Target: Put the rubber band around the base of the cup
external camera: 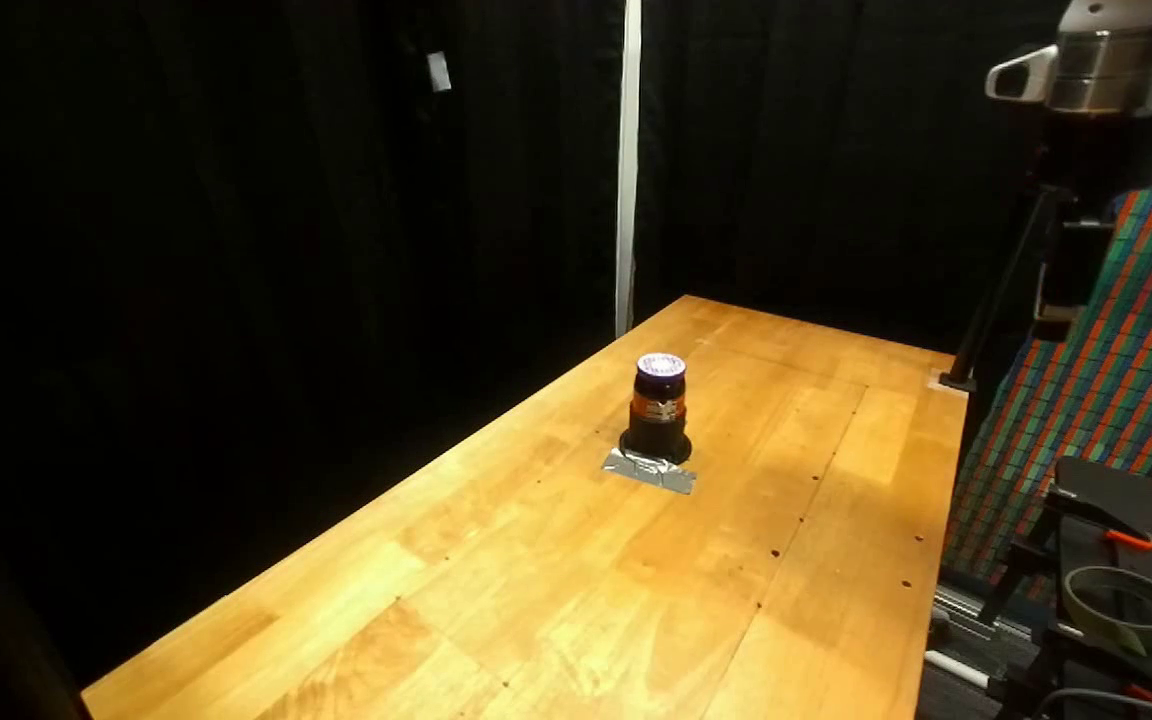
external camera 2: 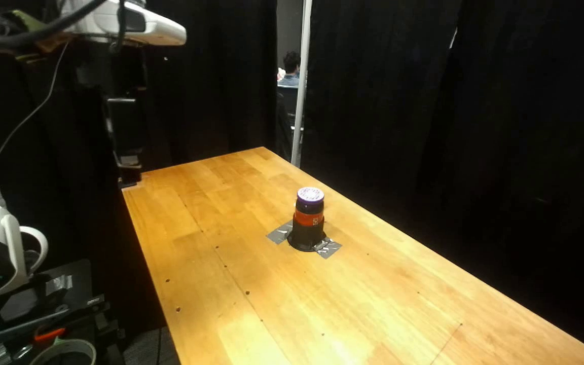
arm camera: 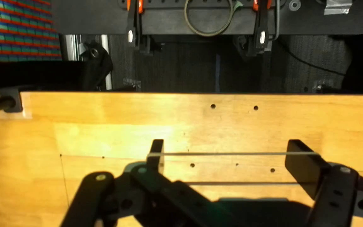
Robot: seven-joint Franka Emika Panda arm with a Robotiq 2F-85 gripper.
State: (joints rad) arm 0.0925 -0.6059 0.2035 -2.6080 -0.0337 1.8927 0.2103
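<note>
The cup [external camera: 658, 410] is a small dark jar with an orange band and a white-purple lid, upright in both exterior views [external camera 2: 308, 217]. Its lower part is black with a flared rim, and silver tape [external camera: 651, 471] lies at its foot. My gripper [arm camera: 226, 156] is open, with its fingers wide apart. The rubber band [arm camera: 222, 154] is stretched around the outside of both fingers, its two strands running straight across the gap. In an exterior view the gripper [external camera: 1058, 322] hangs dark and high, apart from the cup. The cup is out of the wrist view.
The wooden table [external camera: 536, 600] has several small holes. A black pole in a clamp [arm camera: 13, 100] stands at its edge. Beyond that edge a black bench [arm camera: 169, 22] holds a tape roll [arm camera: 208, 33] and orange-tipped clamps. Black curtains surround the table, with a pale pole [external camera: 628, 170] behind it.
</note>
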